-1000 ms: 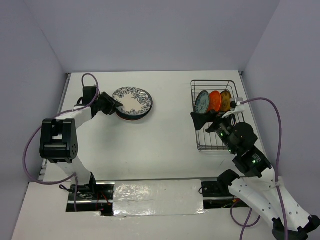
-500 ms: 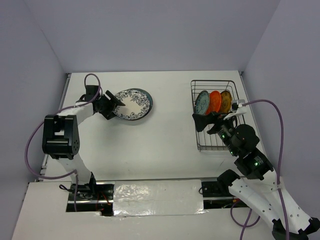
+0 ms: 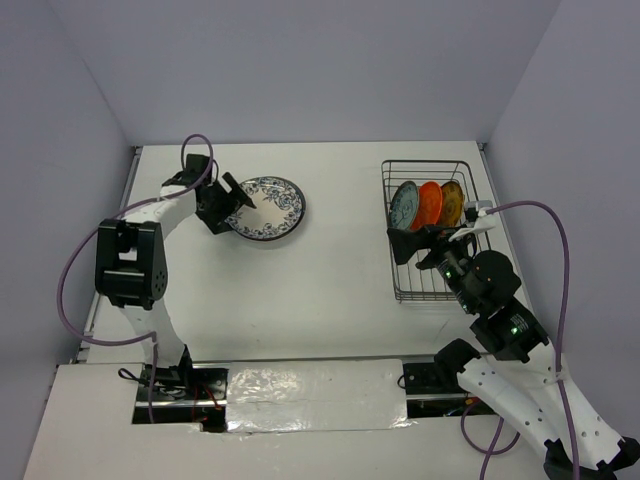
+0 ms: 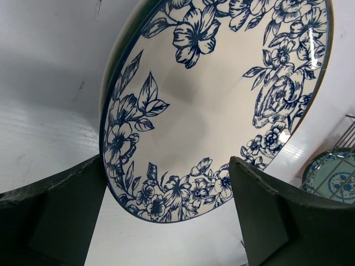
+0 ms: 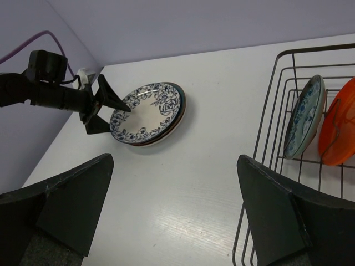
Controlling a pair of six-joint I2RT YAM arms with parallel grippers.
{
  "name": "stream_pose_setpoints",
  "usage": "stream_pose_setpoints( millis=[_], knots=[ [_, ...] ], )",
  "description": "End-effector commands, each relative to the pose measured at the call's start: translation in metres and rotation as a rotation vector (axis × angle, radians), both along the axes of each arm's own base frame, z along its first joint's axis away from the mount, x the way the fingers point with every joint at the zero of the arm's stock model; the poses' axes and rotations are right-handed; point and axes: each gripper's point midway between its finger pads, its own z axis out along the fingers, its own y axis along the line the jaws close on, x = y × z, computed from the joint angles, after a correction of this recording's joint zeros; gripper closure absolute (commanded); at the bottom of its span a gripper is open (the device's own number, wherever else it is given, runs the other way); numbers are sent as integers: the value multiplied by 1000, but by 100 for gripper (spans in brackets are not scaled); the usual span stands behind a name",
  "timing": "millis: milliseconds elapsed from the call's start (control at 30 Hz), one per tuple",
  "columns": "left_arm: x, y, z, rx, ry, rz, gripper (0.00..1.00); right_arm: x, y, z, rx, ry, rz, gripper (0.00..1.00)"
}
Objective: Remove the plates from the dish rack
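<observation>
A white plate with a dark-blue floral rim (image 3: pixel 266 206) (image 4: pixel 222 94) lies on top of a stack of plates (image 5: pixel 148 113) at the table's left. My left gripper (image 3: pixel 226 206) (image 4: pixel 167 166) is open, its fingers (image 4: pixel 58 210) standing either side of the plate's near rim without gripping it. The dish rack (image 3: pixel 432 282) (image 5: pixel 272 119) stands at the right. Three plates are upright in it: teal (image 3: pixel 404 204) (image 5: pixel 304 116), orange (image 3: pixel 430 202) (image 5: pixel 339 124) and yellow-brown (image 3: pixel 452 200). My right gripper (image 3: pixel 418 244) (image 5: pixel 175 160) hangs open by the rack's left side, holding nothing.
Darker rims of other plates show under the floral plate in the right wrist view. White tabletop (image 3: pixel 330 260) spreads between the stack and the rack. The rack's wire wall (image 4: pixel 348 130) shows far off in the left wrist view. Lilac walls enclose the table.
My left gripper has opened and let go of the floral plate, which now lies flat on the stack. The left gripper has turned and dipped slightly. The right gripper has stayed open.
</observation>
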Motion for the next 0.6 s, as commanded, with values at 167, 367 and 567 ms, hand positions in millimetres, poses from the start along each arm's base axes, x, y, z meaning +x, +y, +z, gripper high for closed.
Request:
stream_pose_setpoints(
  millis=[167,367,567],
  knots=[
    [5,-9,-2,38,18,-29,1,0,-8,1,-34,-18,-28,0],
    [8,-17,-1,45,20,-50,0,1,-8,-1,-44,-14,-28,0],
    [11,-22,4,52,11,-59,1,0,-8,-1,-48,-13,-26,0]
  ],
)
